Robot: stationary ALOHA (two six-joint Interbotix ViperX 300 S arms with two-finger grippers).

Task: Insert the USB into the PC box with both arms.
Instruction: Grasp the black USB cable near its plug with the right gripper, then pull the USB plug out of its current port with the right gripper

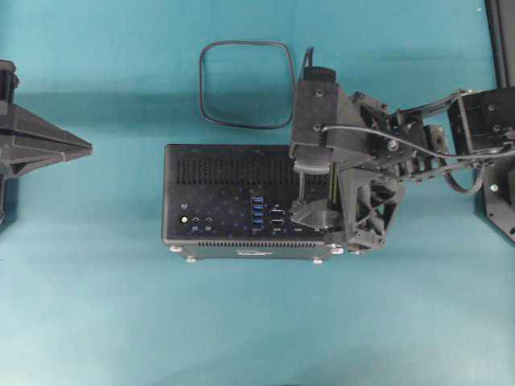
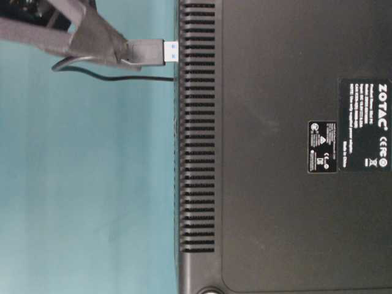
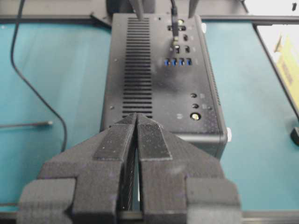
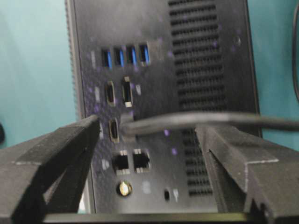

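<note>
Two tools in play. The right tool [image 4: 148,128] is spread wide over the port face of the PC box [image 1: 225,193], one finger on each side of the USB [image 1: 245,84] lead and pinching nothing that I can see. The left tool [image 3: 137,119] is pressed together and empty, parked at the left end of the box, just off it.

The box lies on the teal worktop [image 1: 257,322] with its port face up. The cable loop lies on the worktop just beyond the far side of the box. The plug [image 2: 150,52] stands at the port face under the right tool, near a socket well to the right of the blue ports [image 4: 126,56].

Step, as I judge it: seating the plug.
- In the table-level view its blue tip shows outside the case and only meets the face, so it is likely not fully home.
- Grip the plug body, not the thin lead.
- Keep the plug square to the face and press straight down into the socket, with no sideways lean.
- Bring the left tool onto the box to hold it in place during the push.

Hard to tell:
- The overhead view is blocked by the right wrist, so plug and socket are hidden there.
- The right wrist view is dim and soft, so which socket the plug meets, and how deep it sits, is unclear.
- The table-level view shows one finger [image 2: 98,43] against the back of the plug; whether it touches or only overlaps is unclear.
- The cable's small far connector is not made out.
</note>
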